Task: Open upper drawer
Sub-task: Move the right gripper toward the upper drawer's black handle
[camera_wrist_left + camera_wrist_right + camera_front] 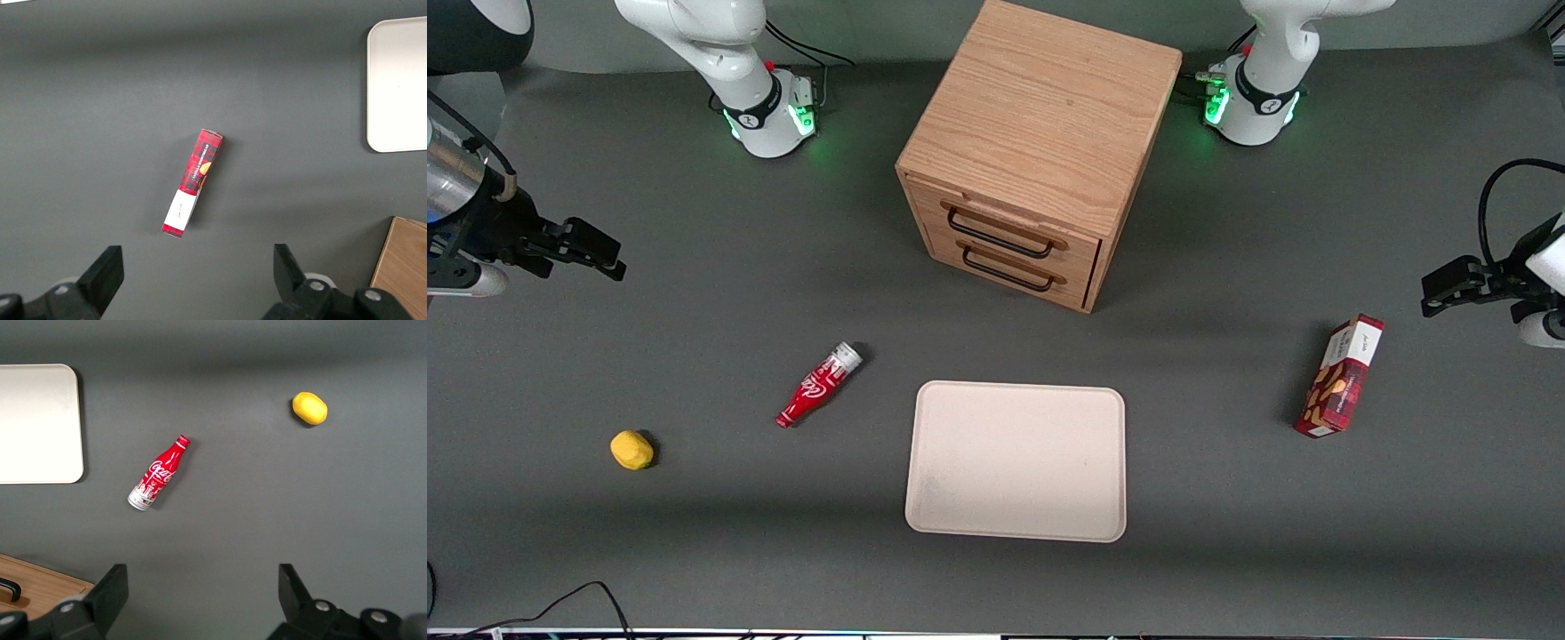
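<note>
The gripper [591,253] hangs above bare table at the working arm's end, well apart from everything, its two black fingers [110,590] spread wide with nothing between them.

Taking the cabinet [1040,124] as the clock's middle in the front view, the gripper sits at about nine o'clock. The upper drawer [1005,227] is the topmost of two light oak fronts on the cabinet's face, shallow, with a black wire handle [996,233] across it. It sits flush and closed, just above its twin, the lower drawer [1009,265].

At seven o'clock from the cabinet lies a red bottle [818,385] on its side, white Coca-Cola script on its body. A small yellow object [631,449] rests farther out toward eight. The cream tray [1016,460] lies at six, nearer the front camera. At four, toward the parked arm's end, a red plaid box [1340,378] shows biscuits; its writing is unreadable.

The grey table [720,311] between gripper and drawer front is open.
</note>
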